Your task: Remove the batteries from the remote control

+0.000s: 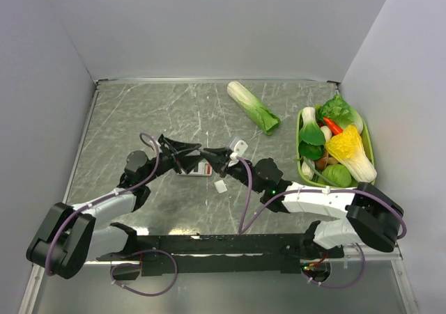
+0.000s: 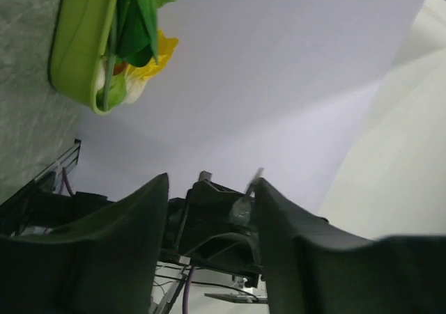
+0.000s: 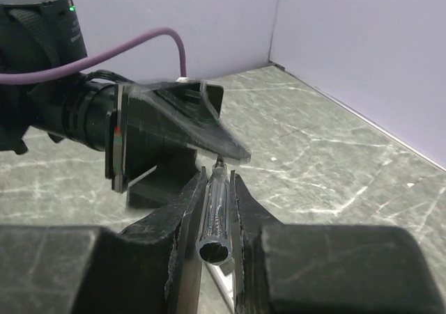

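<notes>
the grey table carries a green basket of vegetables at the right and a cabbage lying loose toward the back. both arms meet at mid-table. the left gripper is turned on its side, its fingers spread with nothing seen between them. the right gripper faces it, pressed together on a thin grey rod that points forward like a prying tool. the remote lies flat on the table well below the two fingertips, touching neither. a small white cover sits just beside it on the near side, so the compartment looks already opened. the batteries cannot be made out; red on the remote may be them or only markings. the step in hand seems to be passing the rod from the left gripper to the right. next, the rod tip should catch one battery end while the left gripper steadies the remote.
</notes>
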`<state>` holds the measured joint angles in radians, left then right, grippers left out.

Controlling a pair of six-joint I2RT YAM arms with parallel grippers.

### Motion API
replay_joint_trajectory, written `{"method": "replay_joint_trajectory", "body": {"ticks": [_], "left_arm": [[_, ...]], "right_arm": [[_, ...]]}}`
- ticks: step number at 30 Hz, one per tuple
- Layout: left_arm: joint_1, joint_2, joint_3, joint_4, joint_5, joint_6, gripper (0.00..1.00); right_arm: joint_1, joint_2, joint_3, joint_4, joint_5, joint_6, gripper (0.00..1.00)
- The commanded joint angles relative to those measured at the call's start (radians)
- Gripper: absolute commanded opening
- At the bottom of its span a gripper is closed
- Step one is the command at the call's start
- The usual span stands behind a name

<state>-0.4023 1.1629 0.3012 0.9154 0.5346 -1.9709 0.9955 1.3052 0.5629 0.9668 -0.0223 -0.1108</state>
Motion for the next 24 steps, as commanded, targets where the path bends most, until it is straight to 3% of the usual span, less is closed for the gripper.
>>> {"method": "replay_joint_trajectory", "body": {"ticks": [1, 3, 5, 9, 11, 15, 17, 21, 24], "left_arm": [[-0.004, -0.035, 0.051, -0.208, 0.057, 0.145, 0.64], [-0.003, -0.057, 0.085, -0.417, 0.047, 0.279, 0.75], [0.017, -0.072, 0.137, -0.542, 0.051, 0.363, 0.85], [0.077, -0.066, 0.196, -0.718, 0.090, 0.542, 0.85], [0.108, -0.051, 0.251, -0.806, 0.035, 0.616, 0.84], [0.152, 0.021, 0.341, -0.986, -0.102, 0.844, 0.80], [0.174, 0.090, 0.380, -1.036, -0.134, 0.930, 0.72], [0.186, 0.176, 0.414, -1.060, -0.189, 1.006, 0.55], [0.189, 0.208, 0.403, -1.055, -0.245, 1.026, 0.49]], "right_arm": [[0.003, -0.092, 0.043, -0.090, 0.051, -0.095, 0.00], [-0.038, -0.119, 0.046, -0.163, 0.029, -0.125, 0.00], [-0.101, -0.174, 0.055, -0.287, -0.092, -0.127, 0.00], [-0.181, -0.216, 0.121, -0.495, -0.172, -0.226, 0.00], [-0.205, -0.202, 0.166, -0.656, -0.229, -0.289, 0.00], [-0.221, -0.091, 0.302, -0.910, -0.286, -0.418, 0.00], [-0.225, -0.060, 0.322, -0.962, -0.333, -0.481, 0.00], [-0.256, 0.043, 0.406, -1.117, -0.430, -0.539, 0.00], [-0.259, 0.133, 0.511, -1.267, -0.459, -0.587, 0.00]]}}
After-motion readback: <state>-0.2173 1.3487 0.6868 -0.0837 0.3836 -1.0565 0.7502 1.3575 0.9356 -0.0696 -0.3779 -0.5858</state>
